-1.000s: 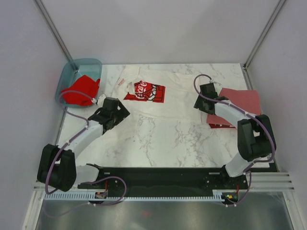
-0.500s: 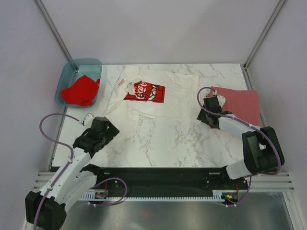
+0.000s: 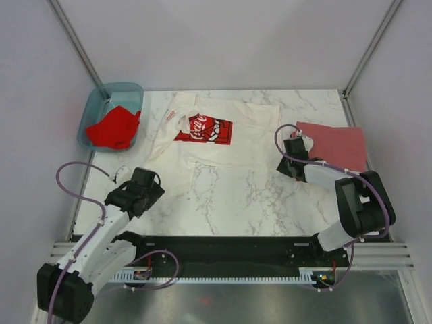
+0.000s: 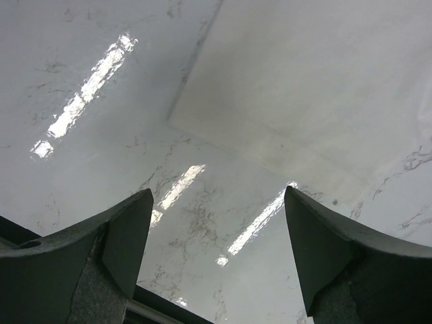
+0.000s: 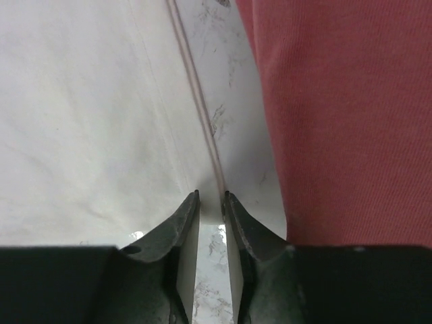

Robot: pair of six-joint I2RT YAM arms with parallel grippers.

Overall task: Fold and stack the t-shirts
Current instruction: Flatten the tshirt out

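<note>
The right gripper is low on the table, and its two fingers are almost together, with only a thin gap between the tips. The hem of the white t-shirt runs straight down to this gap. I cannot tell if the cloth is already pinched there or is only touching the tips. Just on the other side of the fingers lies the brick-red t-shirt. A narrow strip of marble separates the two shirts.

In the top view, the white t-shirt is spread flat in the middle of the far half of the table, with some soft wrinkles. Its red-and-black square print faces up. The brick-red t-shirt is a neat folded rectangle at the right edge. The bright red t-shirt lies crumpled inside the teal tub at the far left corner.

The left gripper has its jaws wide apart and holds nothing. It hangs over bare marble near the left side, and the near left corner of the white t-shirt is a little ahead of it.
</note>
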